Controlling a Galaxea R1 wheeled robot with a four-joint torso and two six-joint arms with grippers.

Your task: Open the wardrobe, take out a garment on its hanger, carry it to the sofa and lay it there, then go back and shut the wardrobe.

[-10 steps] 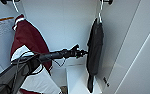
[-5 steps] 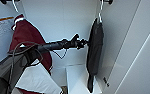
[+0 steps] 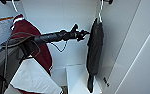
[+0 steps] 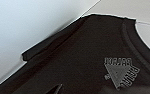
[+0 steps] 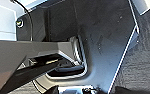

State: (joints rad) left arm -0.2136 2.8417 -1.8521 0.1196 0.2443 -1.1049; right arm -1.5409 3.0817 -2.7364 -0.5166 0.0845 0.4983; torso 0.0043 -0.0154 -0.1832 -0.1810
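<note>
Inside, wardrobe (image 3: 66, 30) stands open; two garments hang within: black garment (image 3: 94, 55) on white hanger (image 3: 100, 13) near right wall, maroon garment (image 3: 32, 42) well apart toward left wall; free gap between; left gripper (image 3: 87, 33) just beside black garment's shoulder, fingers open.

Garment (image 3: 94, 53) hangs inside wardrobe (image 3: 66, 32), right of other garment (image 3: 34, 47); left tool (image 3: 84, 33) btwn.

A: What carries the clothing?
B: The rail (image 3: 107, 1) across the top of the open wardrobe (image 3: 66, 30).
A: What hangs from it?
B: A white hanger (image 3: 100, 12) bearing the black garment (image 3: 94, 55); left of that garment, a maroon garment (image 3: 33, 42) on a second hook.
</note>
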